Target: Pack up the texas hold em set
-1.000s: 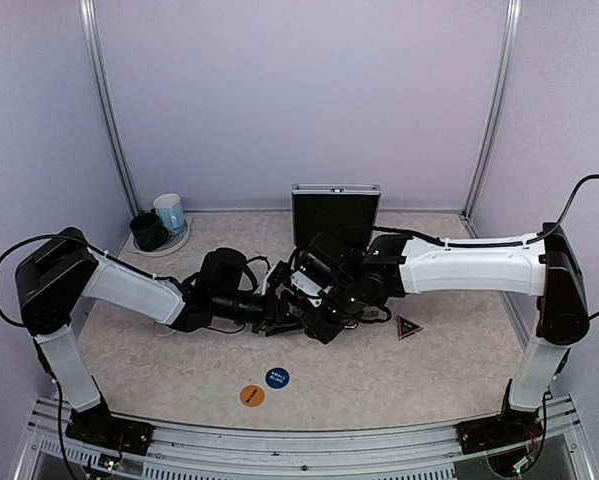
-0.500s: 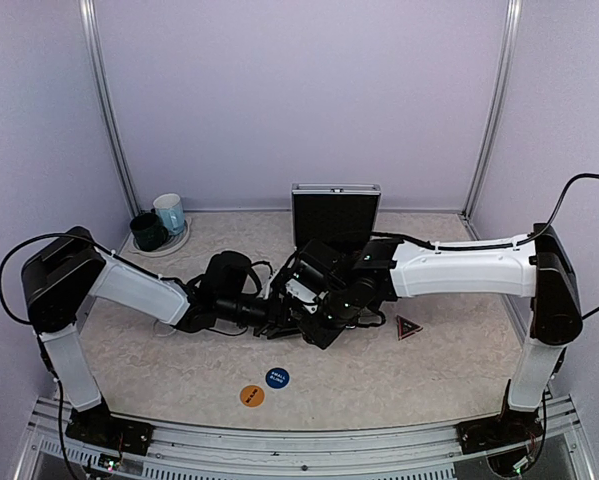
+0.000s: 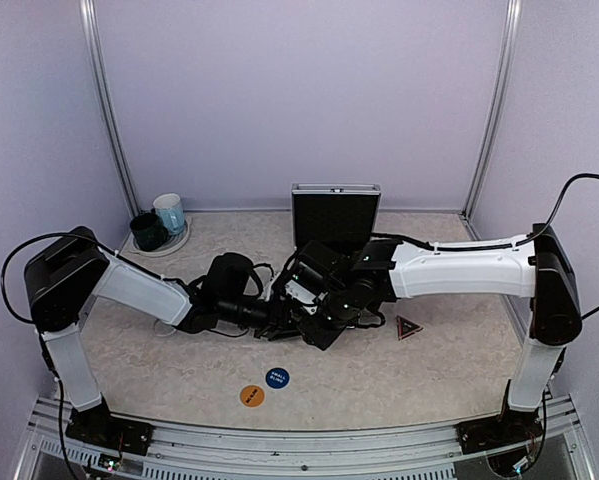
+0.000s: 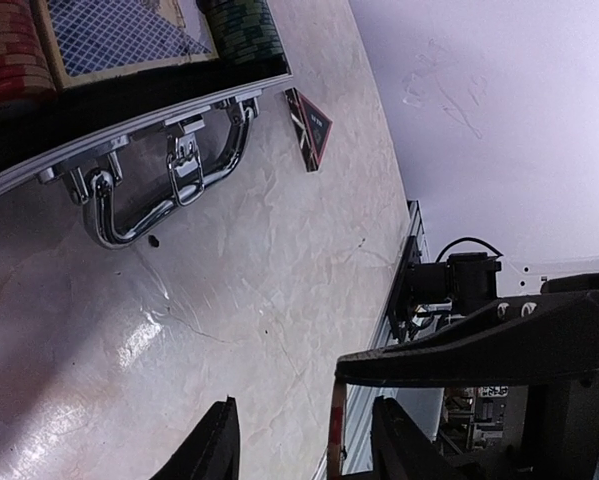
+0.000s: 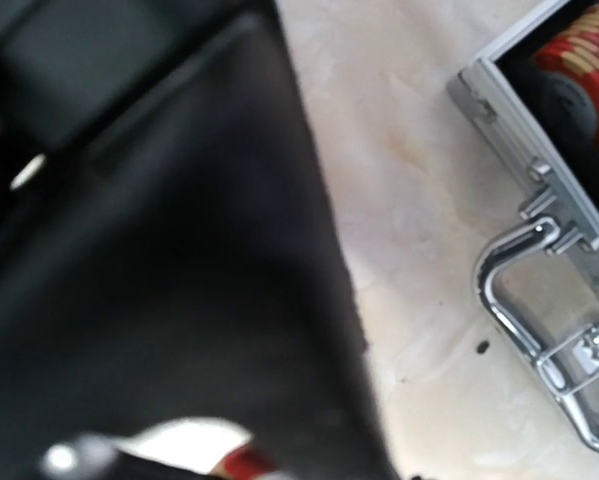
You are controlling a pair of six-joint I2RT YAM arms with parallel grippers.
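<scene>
Silver case (image 3: 336,215) stood open with chips (image 4: 9,60) and cards (image 4: 119,35) packed inside, your left gripper (image 4: 304,412) was spread and empty just before it, your right gripper (image 3: 319,318) beside it could not be read, and the red piece between the grippers likely needed grasping next.

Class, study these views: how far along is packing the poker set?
Done: red chips, a card deck and green chips sit in the open case. In hand: left gripper open and empty near the handle; right gripper hold unclear. Left: triangular marker, blue button, orange button on the table, lid upright.
</scene>
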